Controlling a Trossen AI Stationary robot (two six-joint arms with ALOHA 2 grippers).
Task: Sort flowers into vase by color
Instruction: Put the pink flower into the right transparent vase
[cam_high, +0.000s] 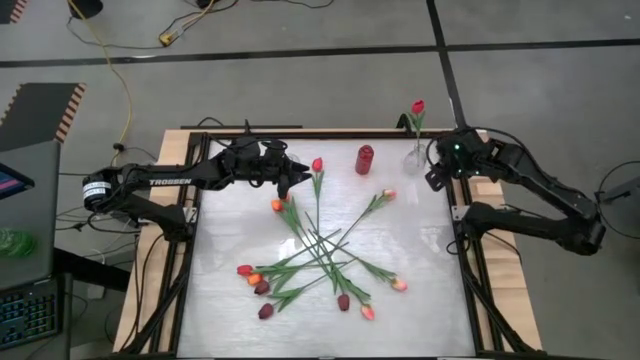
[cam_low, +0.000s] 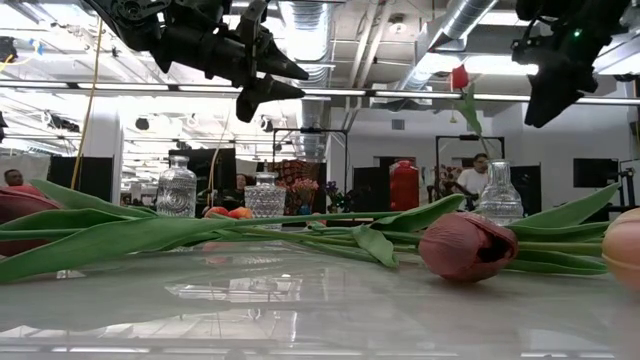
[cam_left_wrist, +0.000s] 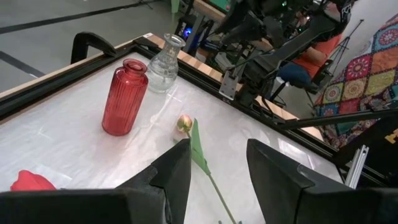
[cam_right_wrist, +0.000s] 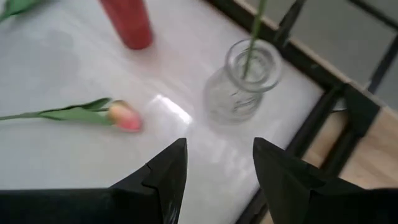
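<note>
Flowers: about twelve crossed mid-counter, one red tulip upright in clear vase | Vases: three clear, one red vase | My left gripper: spread, empty, raised | My right gripper: spread, by clear vase | Counter: glossy white, black-framed | Room: grey floor.

Bright overhead lighting glares on the glossy table.

Glossy white tabletop; clear glass vases; ribbed red glass vase; wood frame.
</note>
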